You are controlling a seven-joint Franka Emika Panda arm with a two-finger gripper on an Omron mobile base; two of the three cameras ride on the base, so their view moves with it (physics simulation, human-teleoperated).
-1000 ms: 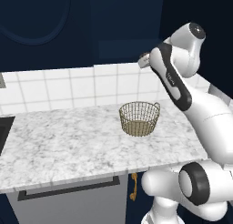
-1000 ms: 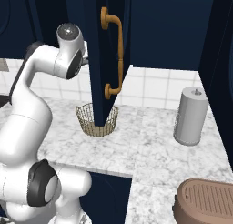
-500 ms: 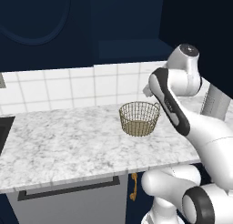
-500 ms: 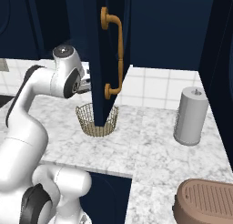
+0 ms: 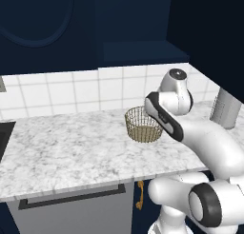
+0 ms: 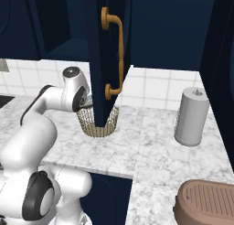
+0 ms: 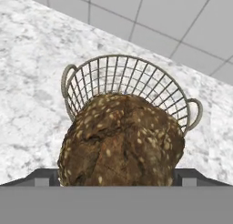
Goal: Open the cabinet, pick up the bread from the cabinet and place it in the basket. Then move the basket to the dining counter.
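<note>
Bread [image 7: 120, 143]: round lumpy brown loaf with pale seed specks and a cracked crust. It sits close in front of the hand camera, over the basket [image 7: 132, 89]. Claw spread wide around the loaf, gripping it. Basket is golden wire mesh, two handles, standing on marbled table [image 5: 62, 150] below open cabinet door [image 6: 107, 50].

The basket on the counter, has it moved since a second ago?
No. The basket sits at the same spot on the counter below the tiled wall.
</note>
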